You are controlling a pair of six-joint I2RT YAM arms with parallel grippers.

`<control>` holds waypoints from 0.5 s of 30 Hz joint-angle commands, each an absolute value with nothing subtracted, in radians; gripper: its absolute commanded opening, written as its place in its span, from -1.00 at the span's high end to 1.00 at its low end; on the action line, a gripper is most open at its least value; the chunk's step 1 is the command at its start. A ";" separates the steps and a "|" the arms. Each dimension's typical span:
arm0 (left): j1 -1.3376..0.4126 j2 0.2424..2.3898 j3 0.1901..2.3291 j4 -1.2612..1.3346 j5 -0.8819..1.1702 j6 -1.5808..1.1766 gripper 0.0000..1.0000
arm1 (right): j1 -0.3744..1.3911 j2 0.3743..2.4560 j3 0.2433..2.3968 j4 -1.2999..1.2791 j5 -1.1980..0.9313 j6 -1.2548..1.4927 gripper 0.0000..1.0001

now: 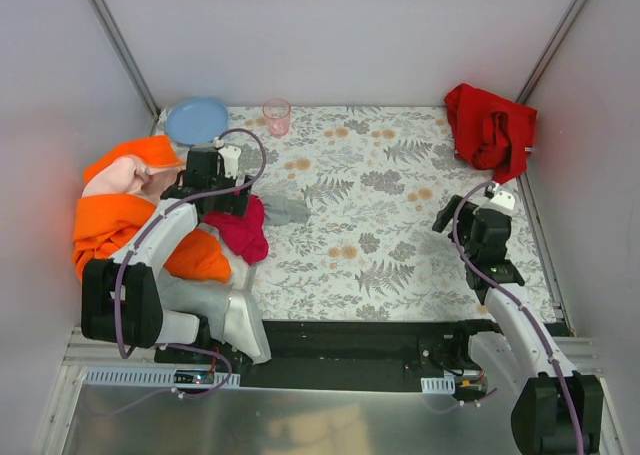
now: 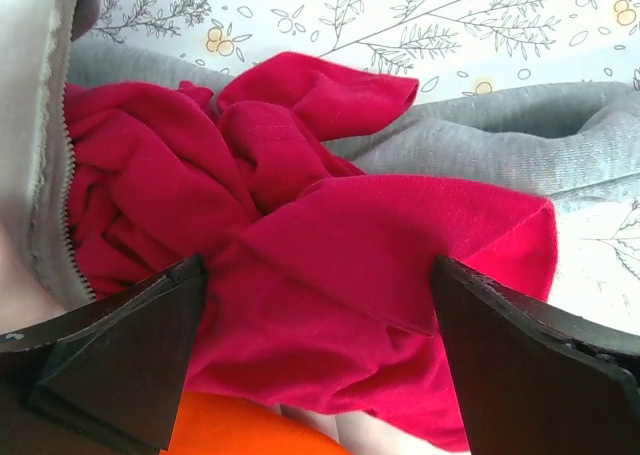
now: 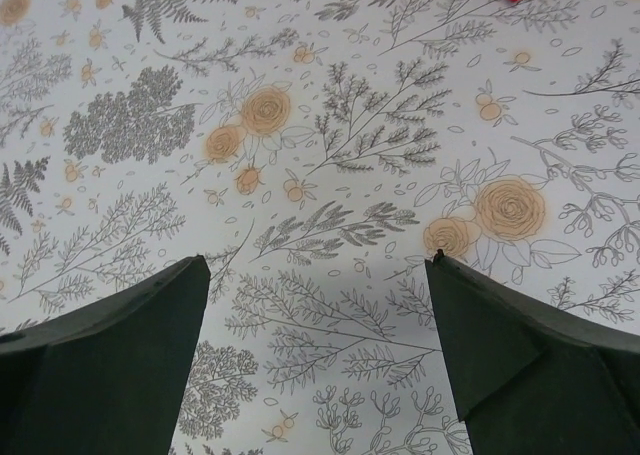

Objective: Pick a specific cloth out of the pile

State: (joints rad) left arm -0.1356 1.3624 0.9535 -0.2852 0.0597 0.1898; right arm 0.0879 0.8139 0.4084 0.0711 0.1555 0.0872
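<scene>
Your left gripper (image 2: pixel 318 265) gapes over crumpled magenta-pink cloth (image 2: pixel 300 215); the right gripper (image 3: pixel 318 263) gapes too; pinch a raised fold of the limp magenta-pink fabric sheet.

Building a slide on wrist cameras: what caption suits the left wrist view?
Open left gripper poised over a crumpled magenta cloth, grey cloth beside it.

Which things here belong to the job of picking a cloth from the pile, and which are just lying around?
For the job:
- magenta cloth, under the left tool
- pile of orange, pink and grey cloths on the left
- left tool, open over the magenta cloth

Lying about:
- scarlet-red cloth, apart at the far right corner
- blue plate
- pink cup
</scene>
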 commanded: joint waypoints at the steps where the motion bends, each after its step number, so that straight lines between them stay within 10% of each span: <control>1: -0.124 1.292 0.858 -0.083 0.015 0.095 -0.98 | 0.091 0.779 0.388 0.209 0.256 0.094 -0.98; 15: -0.104 1.270 0.706 0.031 -0.040 -0.031 -0.98 | 0.090 0.796 0.348 0.259 0.245 0.074 -0.98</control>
State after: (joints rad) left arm -0.1165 1.2739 0.6895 0.0235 0.0238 0.0162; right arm 0.0879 0.8070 0.3454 0.2031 0.2211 0.0853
